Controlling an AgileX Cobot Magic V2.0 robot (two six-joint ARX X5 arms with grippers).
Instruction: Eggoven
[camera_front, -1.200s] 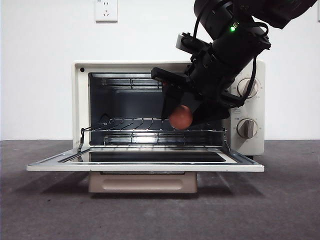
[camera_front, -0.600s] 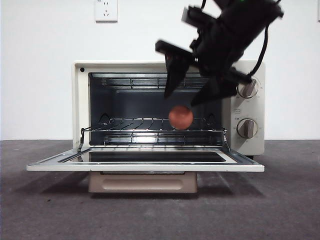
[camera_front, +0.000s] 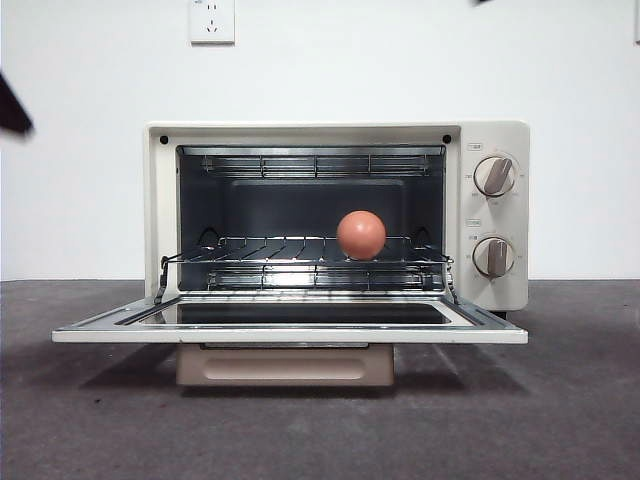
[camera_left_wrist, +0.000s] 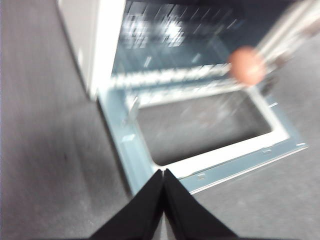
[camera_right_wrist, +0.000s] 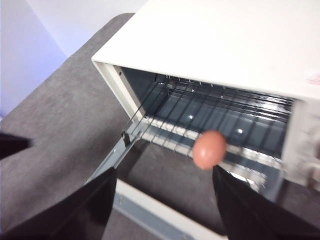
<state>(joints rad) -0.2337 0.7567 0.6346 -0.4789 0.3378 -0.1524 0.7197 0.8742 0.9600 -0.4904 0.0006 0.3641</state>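
Observation:
The reddish-brown egg (camera_front: 361, 235) rests on the wire rack (camera_front: 300, 250) inside the cream toaster oven (camera_front: 155, 200), right of the middle. The oven's door (camera_front: 290, 335) lies open and flat. My right gripper (camera_right_wrist: 162, 175) is open and empty, above and in front of the oven; the egg (camera_right_wrist: 209, 149) shows between its jaws but well beyond them. My left gripper (camera_left_wrist: 163, 172) is shut and empty, hovering off the door's front left corner; the egg (camera_left_wrist: 247, 65) shows blurred there. In the front view a black tip (camera_front: 12, 105) at the left edge fits the left gripper.
The oven's two knobs (camera_front: 495, 175) are on its right panel. A beige handle (camera_front: 285, 365) hangs under the open door (camera_left_wrist: 210, 167). The oven stands on a dark grey tabletop (camera_front: 100, 420) before a white wall with a socket (camera_front: 212, 20).
The right gripper opened, let go of the egg on the rack and rose up out of the front view. The egg stays where it was set. A black tip appeared at the left edge.

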